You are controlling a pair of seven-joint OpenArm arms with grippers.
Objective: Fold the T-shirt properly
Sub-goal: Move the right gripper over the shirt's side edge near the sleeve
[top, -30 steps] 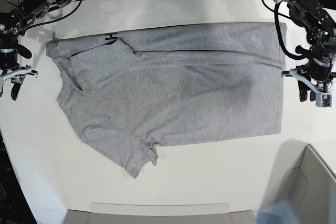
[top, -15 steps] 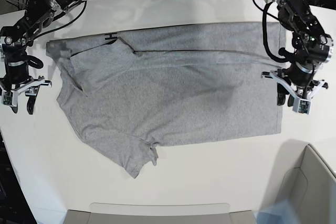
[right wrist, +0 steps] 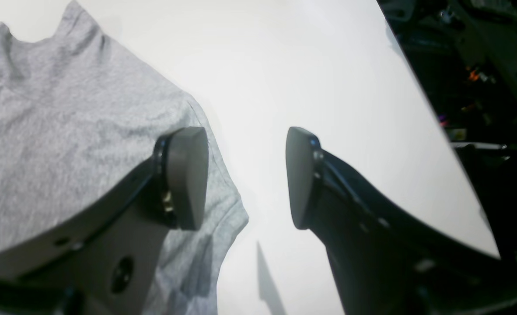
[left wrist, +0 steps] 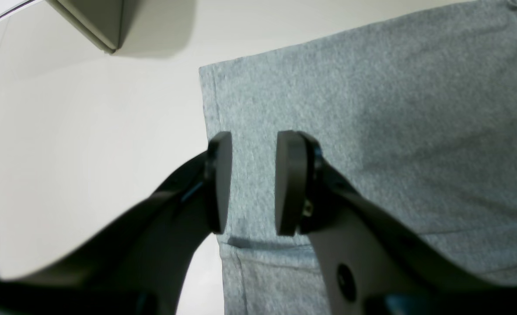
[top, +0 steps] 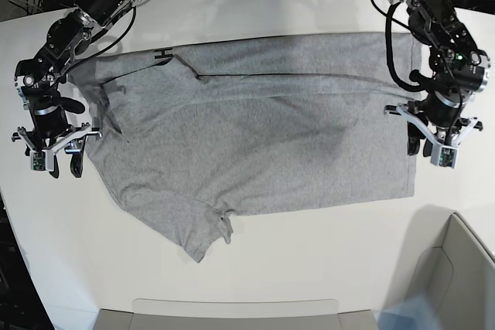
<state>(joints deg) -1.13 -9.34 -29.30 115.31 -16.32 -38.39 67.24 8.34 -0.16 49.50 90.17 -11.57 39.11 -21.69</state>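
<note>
Left gripper (left wrist: 249, 181): jaws parted moderately, nothing between pads, hovering over hem edge of T-shirt (top: 255, 133); one pad at edge line, other over cloth. Contact with cloth: cannot tell.

Right gripper (right wrist: 245, 175): jaws wide, empty; one finger over sleeve edge, other over bare table (right wrist: 284, 65).

T-shirt spread flat across table between the two grippers, top strip folded over.

Grey bin (left wrist: 96, 19) beyond left jaws, apart from hem. Bare table outward of both jaw pairs; table edge beyond right jaws.
</note>
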